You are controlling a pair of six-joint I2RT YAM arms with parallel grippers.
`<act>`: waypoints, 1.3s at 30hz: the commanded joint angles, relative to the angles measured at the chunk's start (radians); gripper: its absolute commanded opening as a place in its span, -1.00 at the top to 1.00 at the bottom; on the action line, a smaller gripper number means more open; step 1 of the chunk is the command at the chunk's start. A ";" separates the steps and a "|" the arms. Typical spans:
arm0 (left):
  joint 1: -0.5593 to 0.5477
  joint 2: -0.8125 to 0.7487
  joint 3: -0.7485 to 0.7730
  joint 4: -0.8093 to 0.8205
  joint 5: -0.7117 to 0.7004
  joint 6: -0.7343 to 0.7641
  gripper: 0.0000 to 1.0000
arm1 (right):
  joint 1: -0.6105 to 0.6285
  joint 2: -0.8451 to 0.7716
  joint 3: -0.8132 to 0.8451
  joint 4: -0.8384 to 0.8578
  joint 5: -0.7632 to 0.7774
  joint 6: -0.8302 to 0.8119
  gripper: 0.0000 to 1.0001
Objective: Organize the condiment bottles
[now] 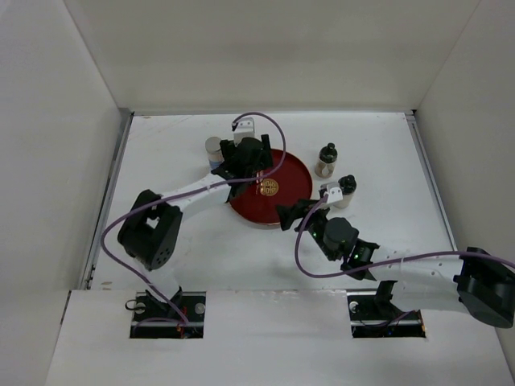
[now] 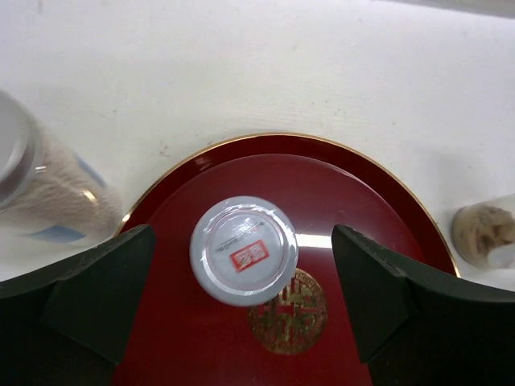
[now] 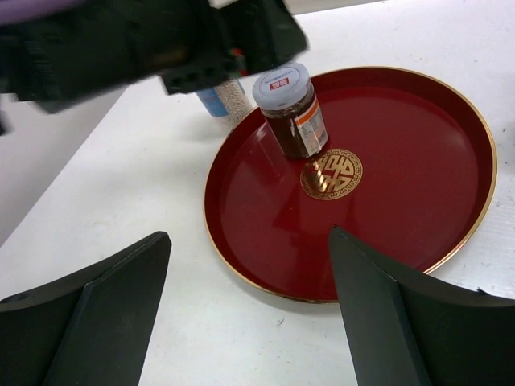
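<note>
Left hand open around a dark jar on the plate, with three bottles standing off it.

Seen from above and read left to right, the blue-label bottle [image 1: 214,149] stands upright just off the rim of the red plate [image 3: 386,185] at ten o'clock. Next, the left gripper [image 2: 243,245] hangs with its jaws wide, a gap showing on each side of the dark jar [image 3: 291,112]. That jar stands upright on the plate, close to the gold emblem [image 3: 331,174] on its eleven o'clock side. The right gripper [image 3: 249,235] is also wide and empty, near the rim at about five o'clock. The two squat bottles [image 1: 326,159] wait off the plate at two and three o'clock. As I judge it, the main risk is a sideways or tilted pull-away. A finger could then clip the cap and topple the jar, or the wrist could knock the blue-label bottle. The two arms also crowd the plate and could collide.
</note>
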 commanded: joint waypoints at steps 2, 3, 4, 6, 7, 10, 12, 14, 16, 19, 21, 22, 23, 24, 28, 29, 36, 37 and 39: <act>0.031 -0.239 -0.098 0.075 -0.073 0.015 -0.88 | -0.007 0.004 -0.001 0.051 0.008 0.011 -0.73; 0.043 -0.271 -0.123 0.071 -0.084 0.010 -0.88 | -0.007 0.004 -0.001 0.051 0.008 0.011 -0.73; 0.057 -0.296 -0.144 0.065 -0.093 0.009 -0.88 | -0.007 0.003 -0.001 0.050 0.007 0.011 -0.74; 0.091 -0.324 -0.168 0.042 -0.104 0.006 -0.88 | -0.007 0.003 -0.001 0.050 0.004 0.011 -0.75; 0.109 -0.327 -0.172 0.028 -0.098 0.002 -0.88 | -0.007 0.006 0.001 0.050 0.004 0.011 -0.75; 0.161 -0.292 -0.145 -0.021 -0.061 0.005 -0.90 | -0.007 0.021 0.007 0.047 0.001 0.011 -0.77; 0.187 -0.250 -0.116 -0.038 -0.029 0.009 -0.91 | -0.007 0.030 0.012 0.045 -0.007 0.011 -0.77; 0.209 -0.206 -0.085 -0.035 0.002 0.019 -0.91 | -0.007 0.039 0.016 0.044 -0.019 0.011 -0.79; 0.230 -0.154 -0.042 -0.046 0.028 0.027 -0.92 | -0.007 0.049 0.024 0.036 -0.033 0.011 -0.80; 0.267 -0.041 0.047 -0.058 0.039 0.045 -0.86 | -0.007 0.056 0.031 0.031 -0.036 0.010 -0.81; 0.269 -0.025 0.059 -0.063 0.042 0.047 -0.77 | -0.007 0.058 0.032 0.031 -0.036 0.008 -0.81; 0.269 -0.019 0.065 -0.066 0.037 0.048 -0.59 | -0.007 0.058 0.032 0.031 -0.036 0.008 -0.81; 0.264 -0.025 0.058 -0.058 0.027 0.050 -0.37 | -0.007 0.056 0.032 0.031 -0.036 0.008 -0.81; 0.260 -0.044 0.040 -0.051 0.010 0.047 -0.18 | -0.005 0.053 0.030 0.031 -0.036 0.008 -0.81; 0.234 -0.197 -0.074 -0.009 -0.085 0.084 0.10 | -0.008 0.036 0.022 0.031 -0.036 0.008 -0.82; 0.224 -0.256 -0.111 -0.005 -0.104 0.094 0.14 | -0.010 0.033 0.021 0.030 -0.036 0.010 -0.82; 0.050 -0.557 -0.273 -0.047 -0.122 0.062 0.20 | -0.023 0.024 0.015 0.033 -0.030 0.013 -0.82; 0.016 -0.558 -0.275 -0.057 -0.116 0.044 0.20 | -0.027 0.026 0.012 0.034 -0.026 0.016 -0.81; -0.047 -0.537 -0.275 -0.051 -0.084 0.025 0.20 | -0.030 0.023 0.007 0.037 -0.018 0.022 -0.81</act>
